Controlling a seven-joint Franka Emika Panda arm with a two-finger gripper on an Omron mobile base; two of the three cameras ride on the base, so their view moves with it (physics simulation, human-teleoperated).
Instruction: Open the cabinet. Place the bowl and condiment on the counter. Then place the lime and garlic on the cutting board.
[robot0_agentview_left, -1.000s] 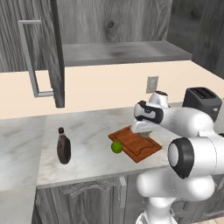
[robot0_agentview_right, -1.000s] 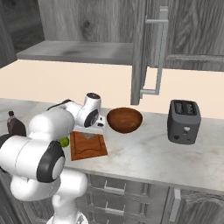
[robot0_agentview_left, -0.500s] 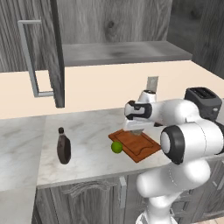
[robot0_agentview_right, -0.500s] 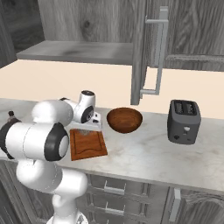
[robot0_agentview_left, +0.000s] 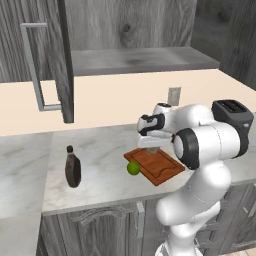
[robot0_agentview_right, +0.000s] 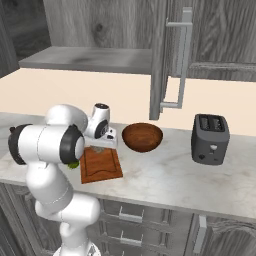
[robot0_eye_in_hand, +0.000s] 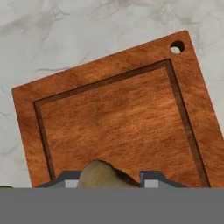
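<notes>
Nearest the hand camera, a small pale grey-beige garlic bulb sits pinched between the two dark finger tips; the jaws of the white arm's two-finger gripper stand narrowly apart and closed on its sides. It looks light, lumpy and papery, so it may roll or slip: a gentle hold across its widest part suits it, and it should be let go low over the wood.

Just beneath lies the flat rectangular reddish-brown wooden cutting board, grooved round its rim, on the white-grey marbled stone bench. A small bright green lime rests at the board's left edge; I cannot tell whether it lies on the wood.

Further off stand the slim dark brown glass condiment bottle and the round glossy reddish-brown wooden bowl. Above, the dark grey wood-grain wall cabinet hangs open.
</notes>
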